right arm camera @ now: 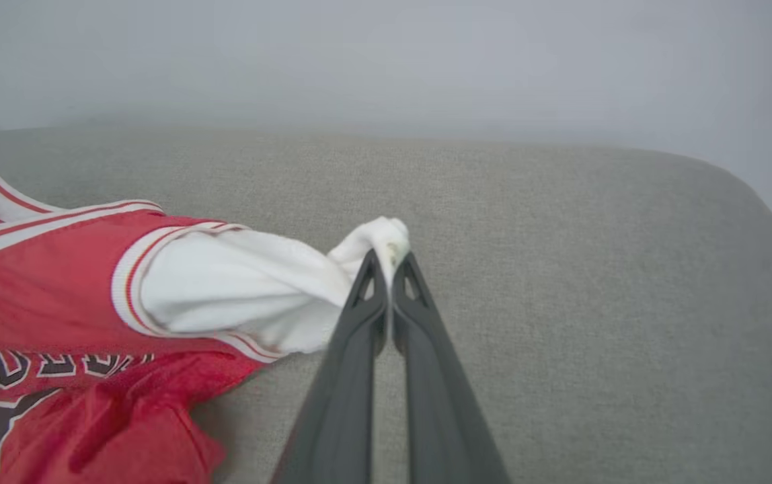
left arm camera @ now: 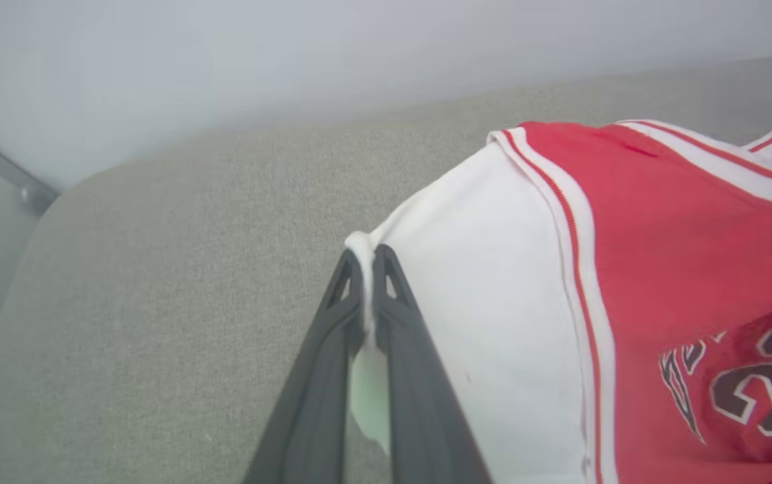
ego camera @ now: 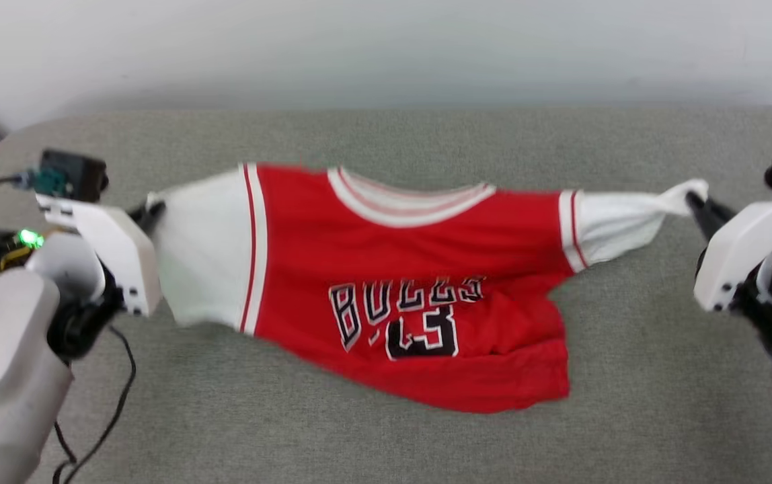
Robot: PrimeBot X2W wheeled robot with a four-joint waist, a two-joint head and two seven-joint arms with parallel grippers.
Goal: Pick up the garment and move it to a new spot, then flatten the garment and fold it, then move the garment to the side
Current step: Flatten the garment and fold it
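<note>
The garment [ego camera: 386, 289], a red jersey with white short sleeves, striped trim and a black number print, hangs stretched between my two grippers over the grey surface [ego camera: 386, 437]. My left gripper [ego camera: 150, 212] is shut on the edge of one white sleeve [left arm camera: 487, 296]; in the left wrist view the gripper [left arm camera: 367, 259] pinches the cloth between its tips. My right gripper [ego camera: 692, 200] is shut on the bunched tip of the other white sleeve [right arm camera: 238, 289], and the right wrist view shows the gripper [right arm camera: 388, 262] clamped on it. The red lower body sags and crumples toward the right.
A grey fabric-covered surface [right arm camera: 561, 269] with rounded corners runs under everything, backed by a pale wall [ego camera: 386, 47]. A black cable [ego camera: 113, 410] hangs from my left arm at the lower left. A metal bar [left arm camera: 3, 171] shows past the surface's left corner.
</note>
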